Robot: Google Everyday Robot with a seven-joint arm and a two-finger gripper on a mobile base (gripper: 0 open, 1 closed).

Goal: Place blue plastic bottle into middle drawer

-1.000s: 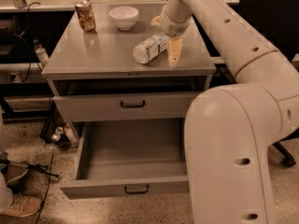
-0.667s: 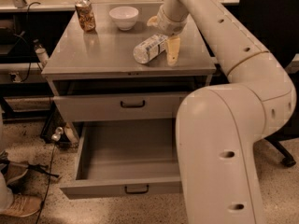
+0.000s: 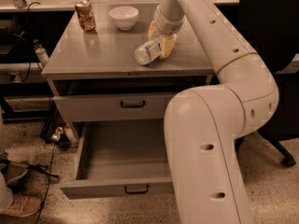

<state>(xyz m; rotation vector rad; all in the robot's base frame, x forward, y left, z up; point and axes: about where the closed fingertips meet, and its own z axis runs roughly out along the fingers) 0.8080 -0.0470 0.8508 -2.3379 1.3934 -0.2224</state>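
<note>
The blue plastic bottle (image 3: 146,52) lies on its side on the grey cabinet top (image 3: 103,50), right of centre, near the front edge. My gripper (image 3: 160,38) reaches down from the arm and sits at the bottle's right end. Its cream fingers (image 3: 167,45) stand apart, one in front of the bottle's end and one behind it. The gripper is open and the bottle rests on the top. The middle drawer (image 3: 117,188) is pulled out wide below, its inside bare. The drawer above it (image 3: 112,107) is shut.
A brownish patterned can (image 3: 85,15) and a white bowl (image 3: 124,17) stand at the back of the cabinet top. My arm's large white links (image 3: 205,139) cover the cabinet's right side. A black chair (image 3: 280,55) stands at the right. Cables and a shoe (image 3: 18,204) lie on the floor at the left.
My gripper has shifted a little to the left, closer over the bottle's end. The arm's lower link has swung left. The bottle has stayed where it was.
</note>
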